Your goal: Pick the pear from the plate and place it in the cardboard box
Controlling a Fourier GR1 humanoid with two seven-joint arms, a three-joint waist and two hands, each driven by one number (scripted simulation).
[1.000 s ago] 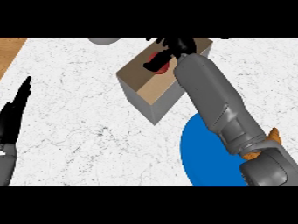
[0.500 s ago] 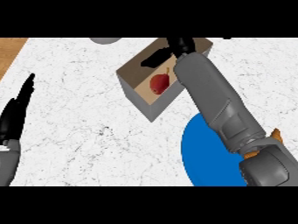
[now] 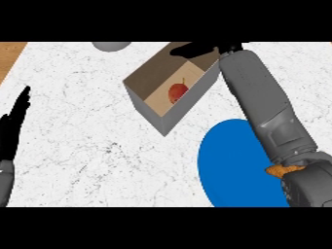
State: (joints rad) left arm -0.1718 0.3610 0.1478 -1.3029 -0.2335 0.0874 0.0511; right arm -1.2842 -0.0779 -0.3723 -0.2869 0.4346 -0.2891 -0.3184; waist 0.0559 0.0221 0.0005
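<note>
— Where was the pear (image 3: 177,92)?
— Inside the cardboard box (image 3: 170,115), against its inner wall, touched by no hand.
— And the plate (image 3: 233,165)?
— Blue, on the table (image 3: 89,136) just beside the box.
— The right hand (image 3: 197,49)?
— Over the box's far end; I couldn't tell how its fingers stood.
— The left hand (image 3: 7,129)?
— Well apart from the box, fingers straight, holding nothing.

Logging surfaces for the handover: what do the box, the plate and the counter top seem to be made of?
Cardboard box: matte tan inner walls and flat grey outer faces, which looks like cardboard. The pear lies inside it.
Plate: uniform bright blue with no sheen or pattern; plastic or glazed ceramic, can't tell which.
Counter top: white with fine dark veining, marble-like stone or a laminate imitating it.
</note>
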